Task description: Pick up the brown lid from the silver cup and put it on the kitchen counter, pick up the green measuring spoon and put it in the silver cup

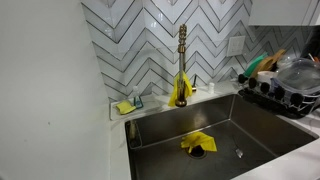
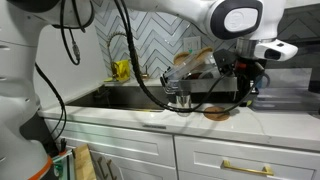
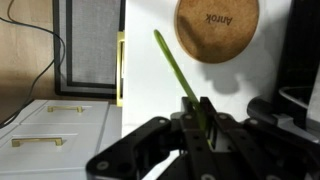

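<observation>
Risk: thin green plastic measuring spoon [image 3: 172,60] pinched only by slim handle; could pivot or slip in my gripper [image 3: 203,115], then clip rim of silver metal cup [image 2: 183,98] and miss. Jaws clenched on spoon. Round brown cork lid [image 3: 217,28] lies flat on pale stone kitchen counter [image 2: 140,118], just beside cup. Arm reaches over counter near cup, wrist angled down.

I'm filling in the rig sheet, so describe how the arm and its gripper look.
The arm is glossy white with rounded, bulbous housings; one joint carries a dark round cap. Black cables loop loosely alongside it. The gripper is matte black and angular, with linked bars leading to two narrow fingers. No markings are legible on either.
</observation>
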Available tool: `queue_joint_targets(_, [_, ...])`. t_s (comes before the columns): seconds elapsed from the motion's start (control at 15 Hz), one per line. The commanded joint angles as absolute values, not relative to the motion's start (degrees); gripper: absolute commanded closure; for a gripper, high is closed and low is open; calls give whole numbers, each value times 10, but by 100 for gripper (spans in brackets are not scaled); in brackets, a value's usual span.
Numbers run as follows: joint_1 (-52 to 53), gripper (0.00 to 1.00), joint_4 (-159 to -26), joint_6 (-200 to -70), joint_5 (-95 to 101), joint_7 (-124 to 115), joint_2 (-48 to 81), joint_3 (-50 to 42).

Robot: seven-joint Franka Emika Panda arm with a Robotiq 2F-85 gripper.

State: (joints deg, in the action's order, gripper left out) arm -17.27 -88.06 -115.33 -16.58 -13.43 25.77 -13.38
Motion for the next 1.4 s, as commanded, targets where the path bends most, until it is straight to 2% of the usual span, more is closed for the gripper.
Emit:
queue_joint_targets(0.0, [-178,88,-877,-1151,-163,-135,261,-129])
queue_joint_targets(0.2, [-179,88,-877,-1151,-163,-135,263,-129])
queue_joint_targets(0.27, [-174,97,-885,-1155,-164,-142,258,-128])
queue_joint_targets(0.93, [-84,97,-1021,-1166,-24,-388,94,-159])
queue_joint_targets(1.33, [-61,97,-1059,-1153,97,-566,25,-128])
